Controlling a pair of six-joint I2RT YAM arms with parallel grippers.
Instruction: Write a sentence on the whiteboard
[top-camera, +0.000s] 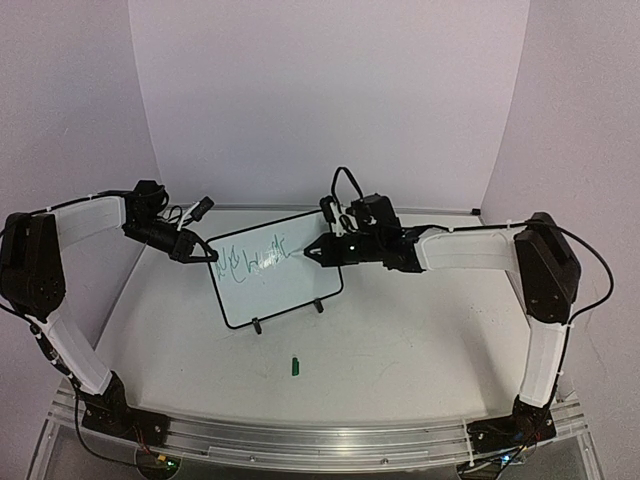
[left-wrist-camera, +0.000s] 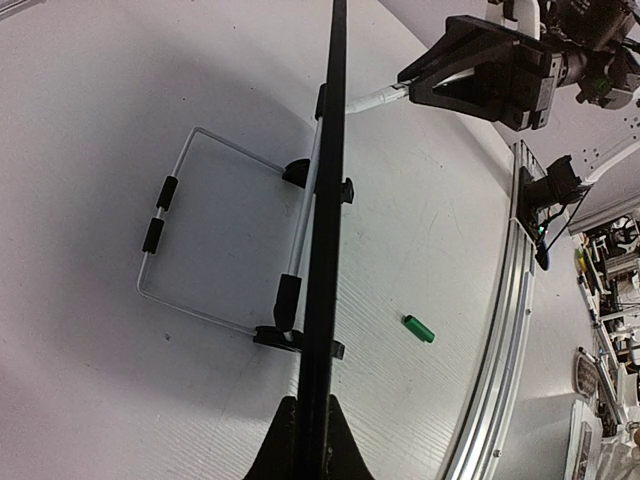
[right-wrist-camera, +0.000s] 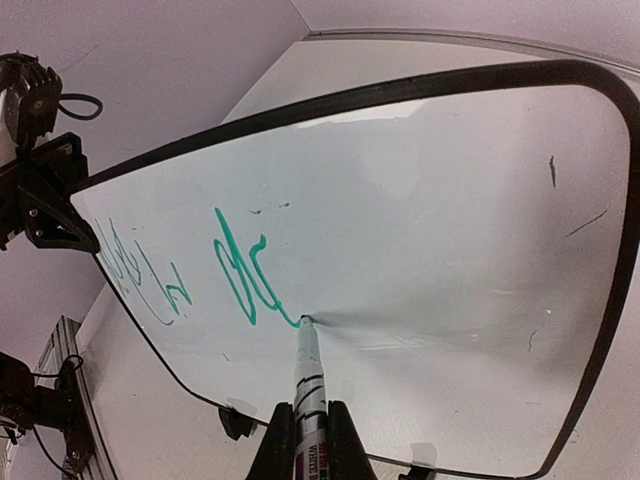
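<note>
The whiteboard (top-camera: 288, 290) stands tilted on its two black feet mid-table. My left gripper (top-camera: 205, 252) is shut on its upper left frame; in the left wrist view the frame (left-wrist-camera: 326, 200) runs edge-on out of the left gripper (left-wrist-camera: 312, 440). My right gripper (top-camera: 318, 253) is shut on a marker (right-wrist-camera: 308, 375) whose tip touches the board face (right-wrist-camera: 430, 230). The sentence (right-wrist-camera: 243, 275) is a green scrawl along the board's top left, ending at the marker tip. It also shows from above as the sentence (top-camera: 255, 258).
A green marker cap (top-camera: 296, 366) lies on the table in front of the board, and shows in the left wrist view as the cap (left-wrist-camera: 419, 328). A wire stand (left-wrist-camera: 165, 215) props the board from behind. A metal rail (top-camera: 300, 435) runs along the near edge.
</note>
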